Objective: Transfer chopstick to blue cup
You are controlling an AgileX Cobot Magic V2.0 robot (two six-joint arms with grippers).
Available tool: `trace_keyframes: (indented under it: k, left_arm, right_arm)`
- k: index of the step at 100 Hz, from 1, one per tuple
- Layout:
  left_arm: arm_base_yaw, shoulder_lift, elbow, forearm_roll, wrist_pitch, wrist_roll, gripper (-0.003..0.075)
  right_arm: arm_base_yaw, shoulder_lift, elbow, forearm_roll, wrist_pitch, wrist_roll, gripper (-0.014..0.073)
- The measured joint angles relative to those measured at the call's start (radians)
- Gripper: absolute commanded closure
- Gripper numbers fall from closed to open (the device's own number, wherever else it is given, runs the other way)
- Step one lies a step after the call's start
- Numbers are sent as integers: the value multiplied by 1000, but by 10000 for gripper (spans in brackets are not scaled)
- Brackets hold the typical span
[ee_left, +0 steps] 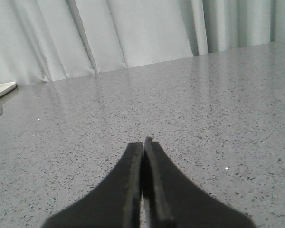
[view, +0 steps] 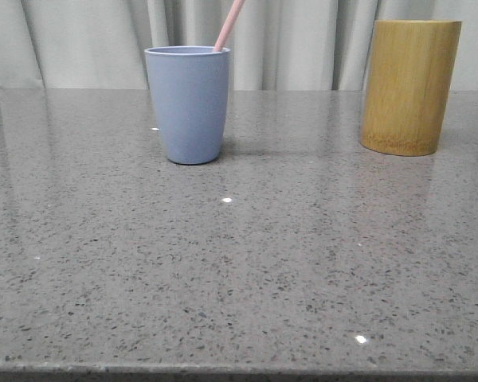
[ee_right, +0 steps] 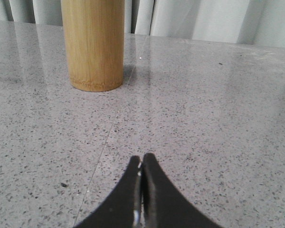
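Note:
The blue cup [view: 188, 103] stands upright on the grey speckled table, left of centre in the front view. A pale pink chopstick [view: 229, 25] leans out of its rim toward the upper right, its lower part hidden inside the cup. My left gripper [ee_left: 143, 141] is shut with nothing between its fingers, low over bare table. My right gripper [ee_right: 142, 157] is shut too and holds nothing, with the bamboo cylinder [ee_right: 92, 42] some way ahead of it.
The tall yellow-brown bamboo cylinder [view: 409, 86] stands at the back right. Grey curtains [view: 303, 40] hang behind the table. The table's front edge [view: 239, 370] runs along the bottom of the front view. A pale flat object [ee_left: 1, 90] lies at the table's far side.

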Motion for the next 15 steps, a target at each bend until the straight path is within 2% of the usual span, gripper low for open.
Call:
trace_keyframes:
  k: [15]
  left_arm:
    - [0, 0, 0, 0, 0, 0, 739]
  right_arm:
    - [0, 0, 0, 0, 0, 0, 661]
